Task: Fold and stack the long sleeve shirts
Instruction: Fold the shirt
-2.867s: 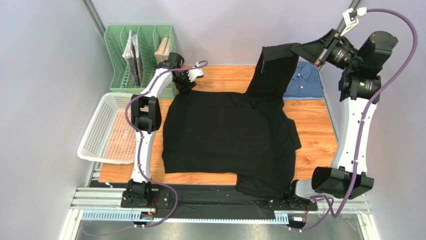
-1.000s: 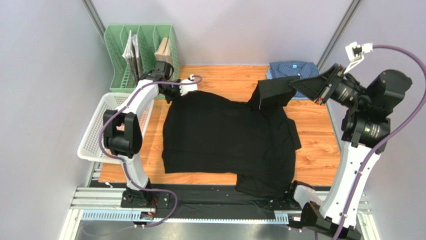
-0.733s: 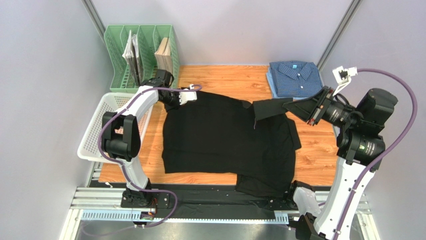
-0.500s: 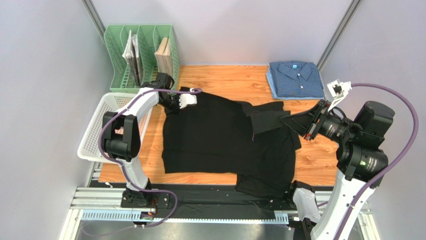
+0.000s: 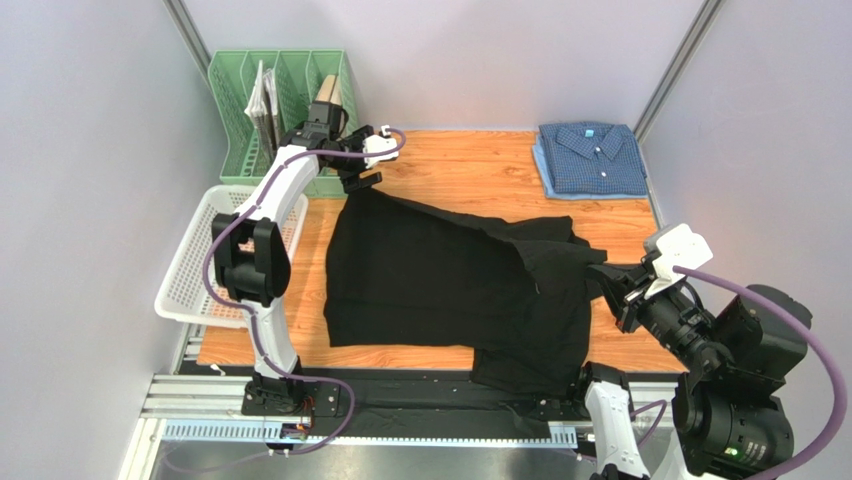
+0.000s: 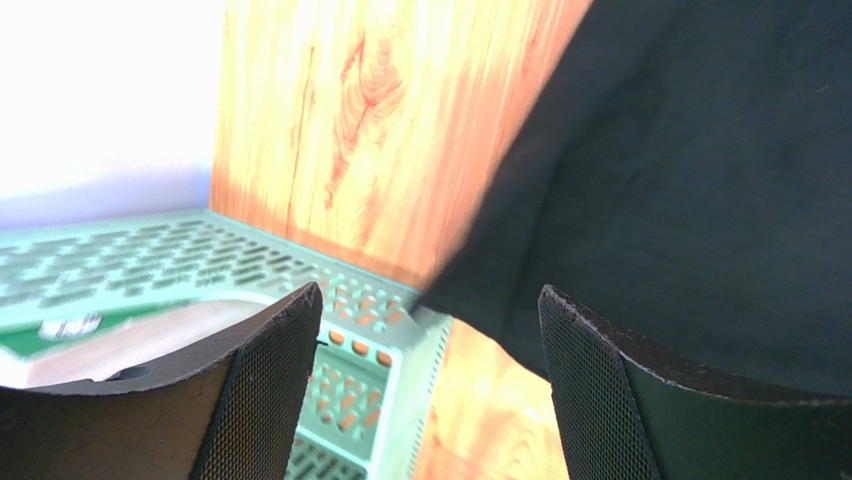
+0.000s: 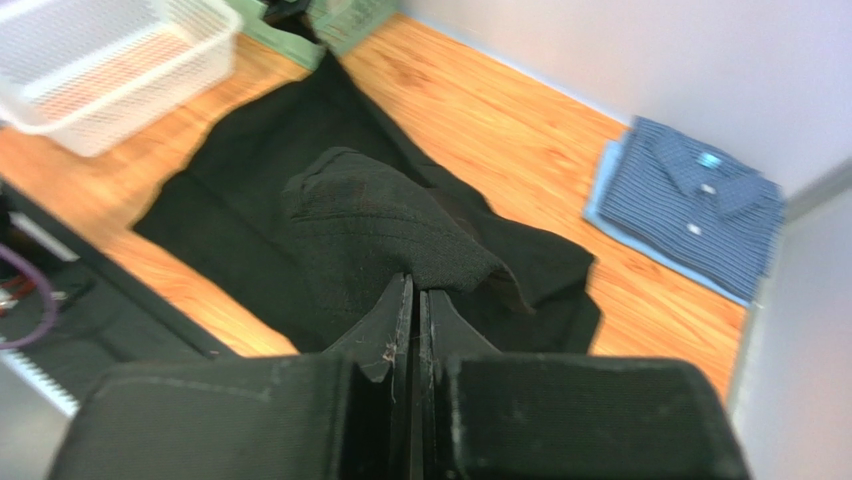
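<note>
Black shirt (image 5: 440,280) pinched in right gripper (image 7: 410,286) — apart from left gripper (image 6: 430,294).

The wooden table (image 5: 470,165) carries a black shirt (image 5: 440,285) centrally, a folded blue shirt (image 5: 590,160) far right, green rack (image 5: 235,110) far left, white basket (image 5: 200,262) left.

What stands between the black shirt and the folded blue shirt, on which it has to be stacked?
Nothing visible. Only bare wooden table lies between the black shirt and the blue shirt, which sits folded at the far right corner.
</note>
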